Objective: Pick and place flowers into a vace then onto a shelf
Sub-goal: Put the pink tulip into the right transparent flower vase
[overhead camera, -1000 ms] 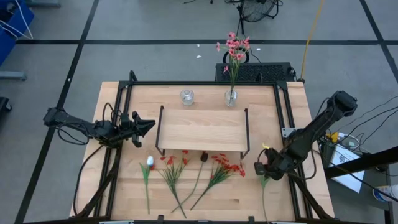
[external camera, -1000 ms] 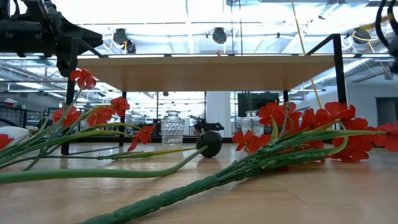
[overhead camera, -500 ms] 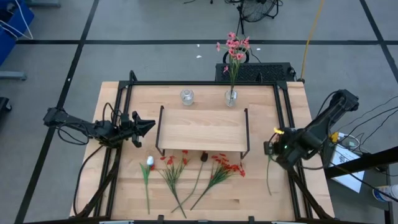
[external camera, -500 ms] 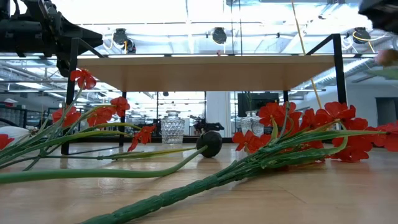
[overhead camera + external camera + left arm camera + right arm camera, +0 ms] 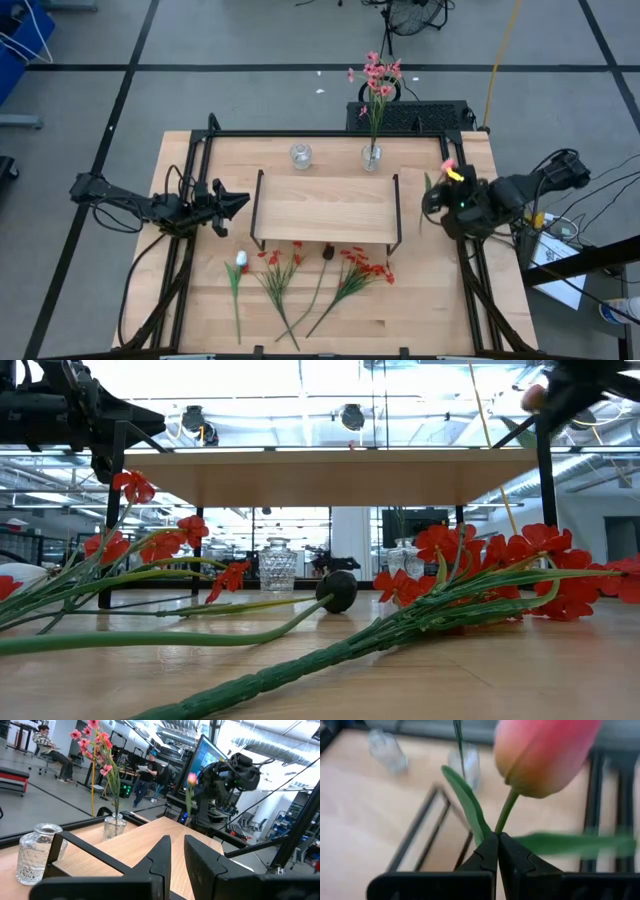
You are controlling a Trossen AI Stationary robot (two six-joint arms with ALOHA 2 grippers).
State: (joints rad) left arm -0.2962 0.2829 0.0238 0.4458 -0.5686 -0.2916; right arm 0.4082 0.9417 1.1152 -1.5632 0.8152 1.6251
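Note:
My right gripper (image 5: 443, 193) is over the table's right side, beside the shelf (image 5: 325, 207), shut on a pink-yellow tulip (image 5: 545, 755). The same bud (image 5: 192, 779) appears in the left wrist view. The other flowers lie flat on the table before the shelf: a white tulip (image 5: 240, 262), red-blossom stems (image 5: 280, 268), a dark bud (image 5: 327, 253) and more red stems (image 5: 362, 268). An empty glass vase (image 5: 300, 155) stands behind the shelf. A second vase (image 5: 371, 155) holds pink blossoms (image 5: 375, 75). My left gripper (image 5: 238, 200) waits left of the shelf, open by a narrow gap. My right gripper pinches the tulip's thin green stem (image 5: 504, 817) between its two fingertips (image 5: 487, 847), a short way below the bud. The bud stands beyond the fingertips, with a leaf (image 5: 465, 802) beside it. The tulip is lifted clear of the table.
The shelf's black end frame (image 5: 397, 215) stands just left of my right gripper. Black rails (image 5: 452, 150) run along the table's edges. Bare wood lies between the shelf and the right rail. People are in the room beyond the table (image 5: 147, 775).
My right gripper has risen from the table's near right part and moved toward the far edge, turning as it went. It carries the tulip, which lay with its stem on the wood and now hangs clear with its bud raised. My left arm has kept still.

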